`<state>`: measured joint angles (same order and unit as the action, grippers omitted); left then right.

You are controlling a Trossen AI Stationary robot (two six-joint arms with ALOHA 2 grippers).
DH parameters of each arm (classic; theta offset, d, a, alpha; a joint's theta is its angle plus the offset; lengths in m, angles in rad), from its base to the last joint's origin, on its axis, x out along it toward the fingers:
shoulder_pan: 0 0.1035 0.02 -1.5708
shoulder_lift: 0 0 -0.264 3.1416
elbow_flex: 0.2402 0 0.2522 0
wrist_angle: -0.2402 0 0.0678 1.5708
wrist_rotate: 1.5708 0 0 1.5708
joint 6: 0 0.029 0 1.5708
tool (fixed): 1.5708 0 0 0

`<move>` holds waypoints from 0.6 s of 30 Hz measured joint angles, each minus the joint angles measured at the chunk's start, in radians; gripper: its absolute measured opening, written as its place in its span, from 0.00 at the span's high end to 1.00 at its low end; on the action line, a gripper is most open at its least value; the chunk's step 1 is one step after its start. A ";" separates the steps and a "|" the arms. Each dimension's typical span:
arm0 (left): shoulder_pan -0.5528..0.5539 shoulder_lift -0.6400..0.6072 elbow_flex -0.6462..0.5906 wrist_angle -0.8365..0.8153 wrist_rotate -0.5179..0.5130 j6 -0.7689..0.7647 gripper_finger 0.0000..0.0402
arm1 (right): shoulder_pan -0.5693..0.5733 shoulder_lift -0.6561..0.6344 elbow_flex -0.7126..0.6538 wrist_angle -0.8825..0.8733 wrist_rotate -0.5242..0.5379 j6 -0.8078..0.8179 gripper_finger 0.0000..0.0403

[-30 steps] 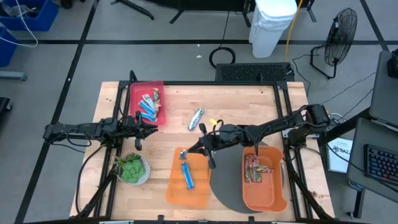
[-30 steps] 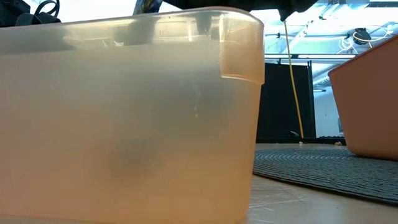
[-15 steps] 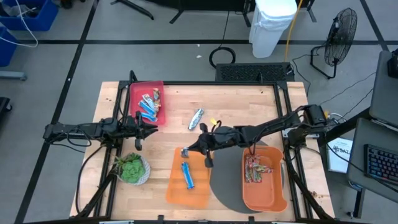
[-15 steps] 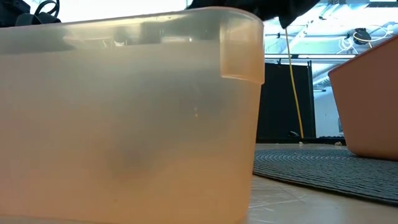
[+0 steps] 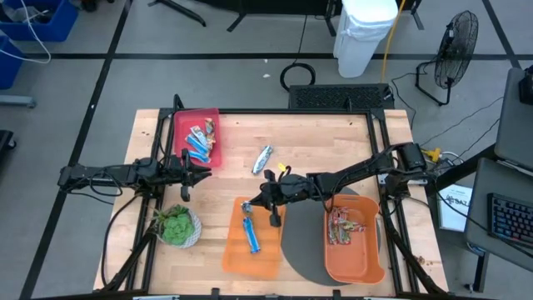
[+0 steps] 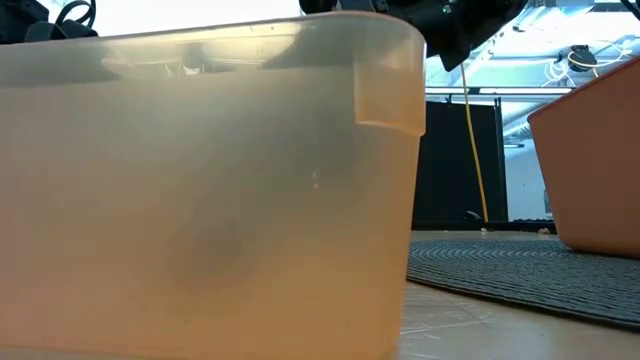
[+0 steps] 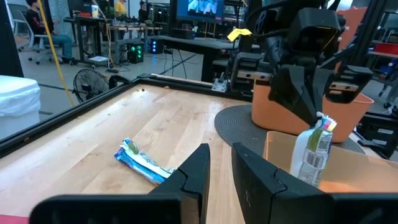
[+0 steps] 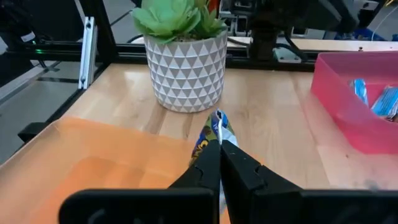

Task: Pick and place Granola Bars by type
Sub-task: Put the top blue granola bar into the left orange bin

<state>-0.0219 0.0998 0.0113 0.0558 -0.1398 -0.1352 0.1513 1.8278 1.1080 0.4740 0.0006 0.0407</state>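
Right gripper (image 5: 250, 204) fingers clench a silvery granola bar (image 7: 314, 151) above the orange bin (image 5: 268, 258); left gripper (image 5: 206, 165) fingers stand parted, empty.

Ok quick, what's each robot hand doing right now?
Left end effector: holding nothing; partly open.
Right end effector: shut on a silvery foil-wrapped granola bar over the translucent orange bin.

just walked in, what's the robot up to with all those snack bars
It is sorting granola bars into bins. The right gripper is shut on a silvery bar, holding it over the near orange bin, where a blue bar already lies. The left gripper waits beside the red bin. Another silvery bar lies on the table.
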 joint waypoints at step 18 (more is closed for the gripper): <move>0.000 0.000 0.000 0.000 0.000 0.000 0.82 | 0.080 -0.001 0.000 -0.231 0.000 0.092 1.00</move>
<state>-0.0222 0.0999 0.0113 0.0559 -0.1398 -0.1351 0.2311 1.8267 1.1080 0.2427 0.0002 0.1324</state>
